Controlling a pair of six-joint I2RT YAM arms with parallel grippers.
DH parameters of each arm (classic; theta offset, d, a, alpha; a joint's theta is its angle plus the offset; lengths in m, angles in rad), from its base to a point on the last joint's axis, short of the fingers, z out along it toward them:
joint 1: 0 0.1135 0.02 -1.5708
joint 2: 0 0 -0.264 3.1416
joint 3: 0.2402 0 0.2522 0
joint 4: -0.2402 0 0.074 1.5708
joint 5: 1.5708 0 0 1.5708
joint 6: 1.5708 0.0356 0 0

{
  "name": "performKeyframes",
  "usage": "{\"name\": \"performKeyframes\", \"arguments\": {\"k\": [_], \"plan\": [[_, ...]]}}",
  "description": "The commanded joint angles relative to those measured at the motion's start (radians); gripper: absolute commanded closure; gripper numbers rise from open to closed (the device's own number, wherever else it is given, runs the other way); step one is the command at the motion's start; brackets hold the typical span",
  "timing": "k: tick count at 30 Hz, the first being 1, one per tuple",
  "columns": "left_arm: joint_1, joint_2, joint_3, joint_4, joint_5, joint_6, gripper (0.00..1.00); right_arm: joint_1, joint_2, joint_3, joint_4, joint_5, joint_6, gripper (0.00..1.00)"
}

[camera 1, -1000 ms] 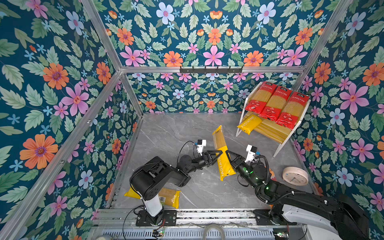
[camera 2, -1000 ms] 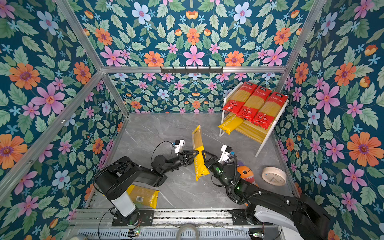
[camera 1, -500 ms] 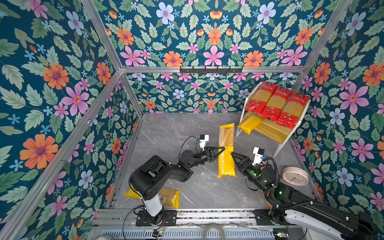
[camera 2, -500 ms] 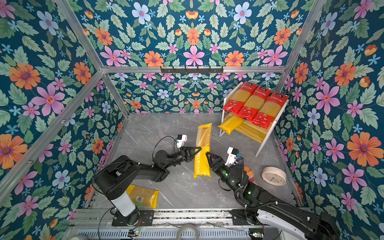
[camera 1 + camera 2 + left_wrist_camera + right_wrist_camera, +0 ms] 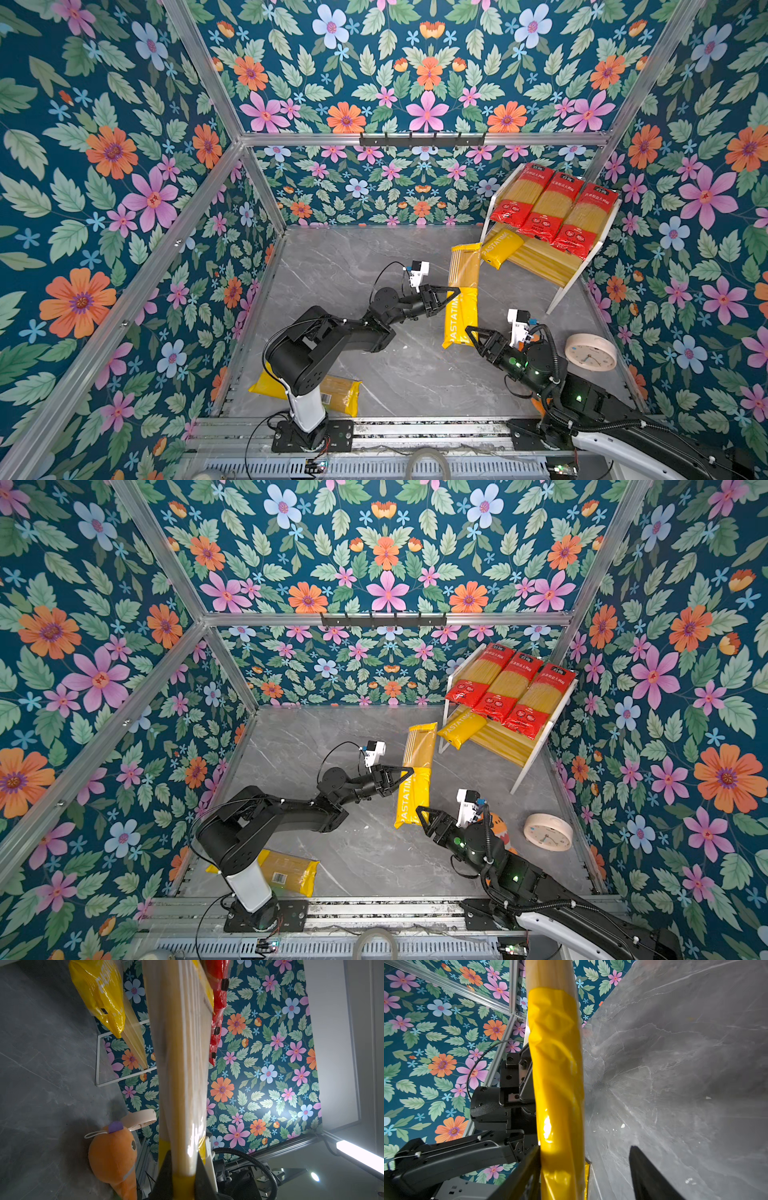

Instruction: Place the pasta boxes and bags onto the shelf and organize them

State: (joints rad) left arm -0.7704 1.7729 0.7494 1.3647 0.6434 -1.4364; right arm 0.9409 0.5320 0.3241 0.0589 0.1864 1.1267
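Observation:
In both top views my left gripper (image 5: 451, 293) (image 5: 405, 773) is shut on the side of a yellow PASTATIME pack (image 5: 461, 299) (image 5: 415, 779), held off the floor with its far end near the shelf (image 5: 569, 286). The left wrist view shows the pack (image 5: 182, 1064) pinched in this gripper (image 5: 184, 1172). My right gripper (image 5: 473, 336) (image 5: 585, 1148) is open at the pack's near end (image 5: 556, 1064); one finger touches it, the other stands apart. Three red packs (image 5: 552, 208) lie on the top tier and a yellow pack (image 5: 500, 247) on the lower one. Another yellow pack (image 5: 340, 395) lies by the left arm's base.
A round pale clock (image 5: 590, 352) lies on the floor at the right, and an orange plush toy (image 5: 496, 825) (image 5: 113, 1155) sits partly hidden behind my right arm. A black hook rail (image 5: 422, 139) runs along the back wall. Flowered walls close in three sides.
The pack passed from my right gripper to my left: the left shut on it, the right opened and drew back. The pack turned face up and moved toward the shelf.

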Motion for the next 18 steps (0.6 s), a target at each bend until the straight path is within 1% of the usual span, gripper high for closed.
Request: {"name": "performKeyframes", "arguments": {"k": [1,4,6,9,11,13,15,18], "plan": [[-0.010,-0.004,0.034,0.058,-0.029,0.014,0.95,0.003,0.063,0.018,0.028,-0.007,-0.032,0.42],[-0.016,-0.010,0.052,-0.031,-0.042,0.053,0.95,0.004,0.117,0.035,0.064,0.008,-0.044,0.46],[-0.019,-0.013,0.070,-0.101,-0.046,0.076,0.95,0.003,0.138,0.040,0.074,0.023,-0.044,0.51],[-0.021,-0.020,0.103,-0.219,-0.045,0.117,0.95,0.004,0.135,0.035,0.069,0.067,-0.031,0.65],[-0.021,-0.024,0.125,-0.284,-0.041,0.141,0.94,0.004,0.109,0.025,0.052,0.101,-0.020,0.78],[-0.021,-0.021,0.143,-0.309,-0.027,0.147,0.92,0.004,0.069,0.014,0.047,0.123,-0.021,0.88],[-0.020,-0.011,0.158,-0.304,-0.012,0.138,0.90,0.003,0.029,0.002,0.044,0.146,-0.027,0.95],[-0.021,0.005,0.178,-0.299,0.004,0.131,0.88,0.003,-0.013,-0.010,0.045,0.168,-0.033,1.00]]}}
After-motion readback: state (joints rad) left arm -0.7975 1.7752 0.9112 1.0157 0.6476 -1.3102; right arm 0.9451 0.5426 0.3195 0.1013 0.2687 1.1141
